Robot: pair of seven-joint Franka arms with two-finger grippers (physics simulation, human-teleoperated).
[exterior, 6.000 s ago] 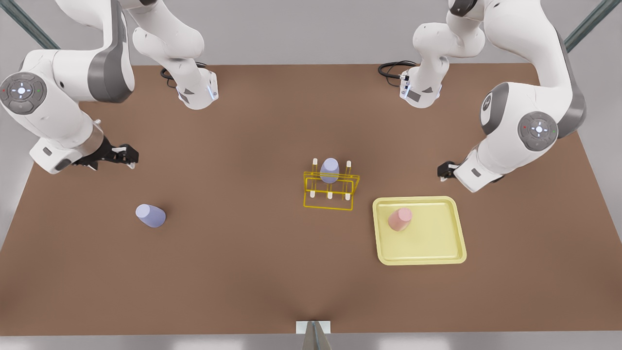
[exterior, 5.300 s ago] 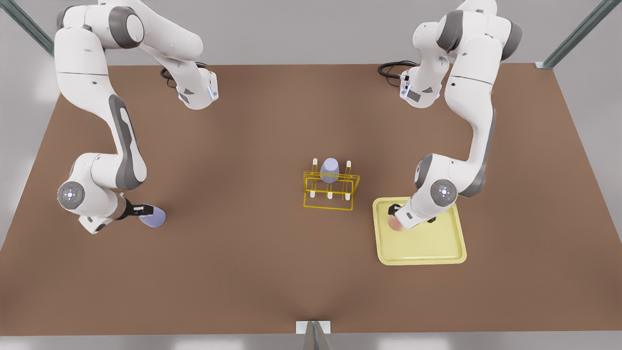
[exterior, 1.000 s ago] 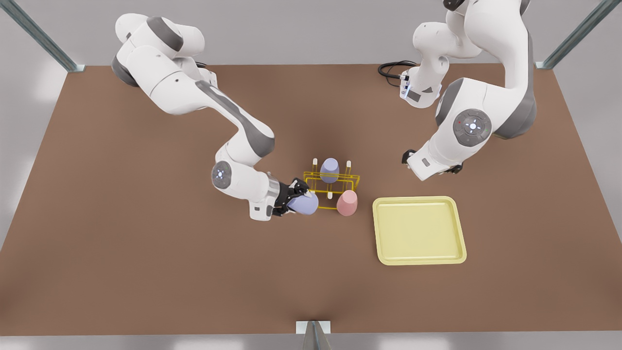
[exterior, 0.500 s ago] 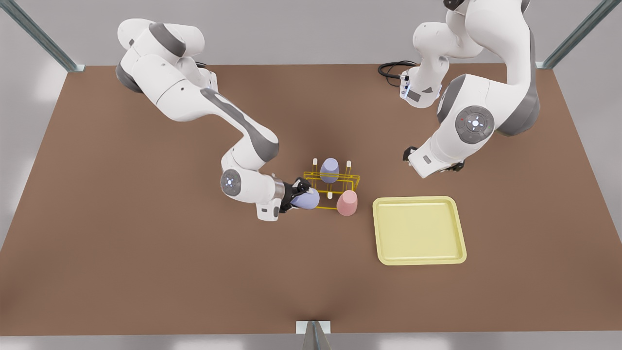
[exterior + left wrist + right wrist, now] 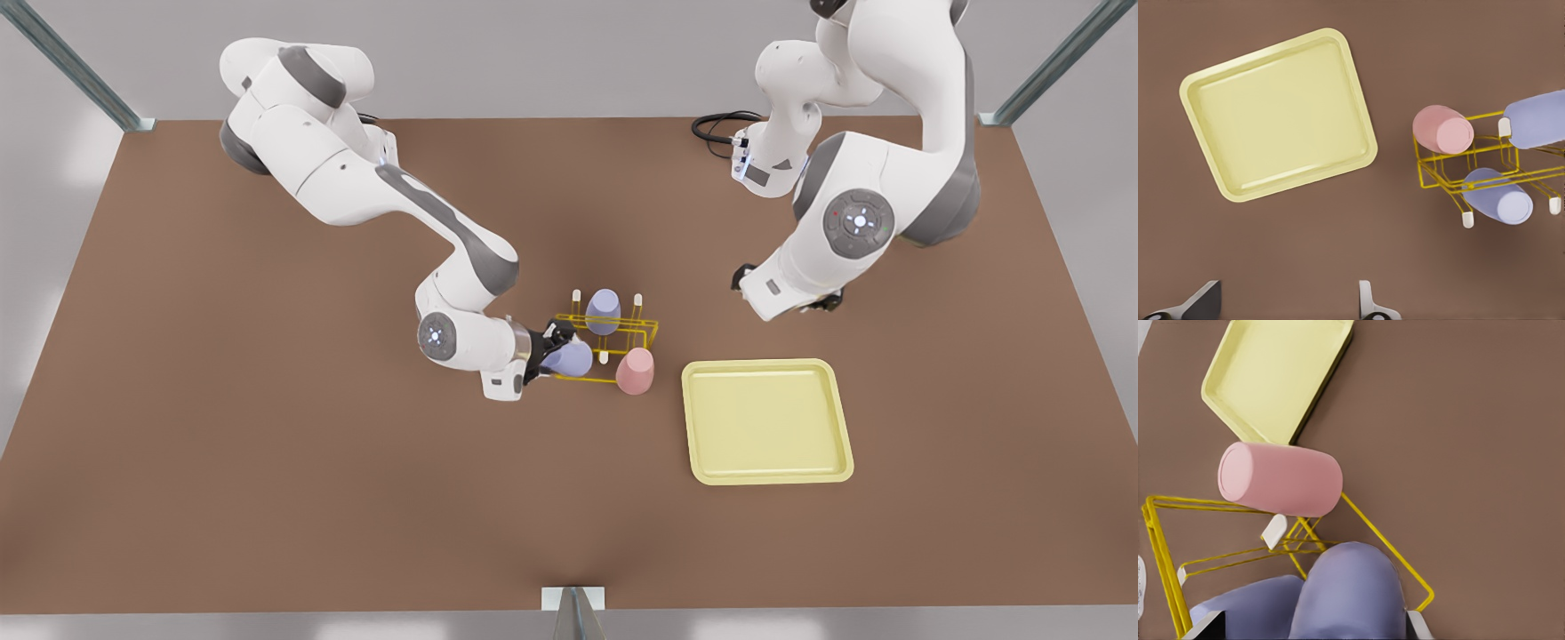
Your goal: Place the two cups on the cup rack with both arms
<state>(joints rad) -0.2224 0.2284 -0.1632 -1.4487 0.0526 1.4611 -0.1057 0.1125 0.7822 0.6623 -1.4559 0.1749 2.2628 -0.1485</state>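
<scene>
- The brown surface (image 5: pixel 267 444) is lying under both pairs of my fingers.
- The yellow tray (image 5: pixel 765 427) is lying well apart from my left fingers (image 5: pixel 1368 305), which are hanging spread wide, holding nothing.
- The cup rack (image 5: pixel 613 336) is sitting just ahead of my right fingers (image 5: pixel 1417 628).
- My right fingers are open around the lavender cup (image 5: pixel 1348 593) at the rack's near edge.
- The pink cup (image 5: pixel 635 371) is resting on the rack beyond it.
- The twin lavender cup (image 5: pixel 604 311) is sitting on the rack too.

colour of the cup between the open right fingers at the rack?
Lavender-blue cup, clearest in the right wrist view.
</scene>
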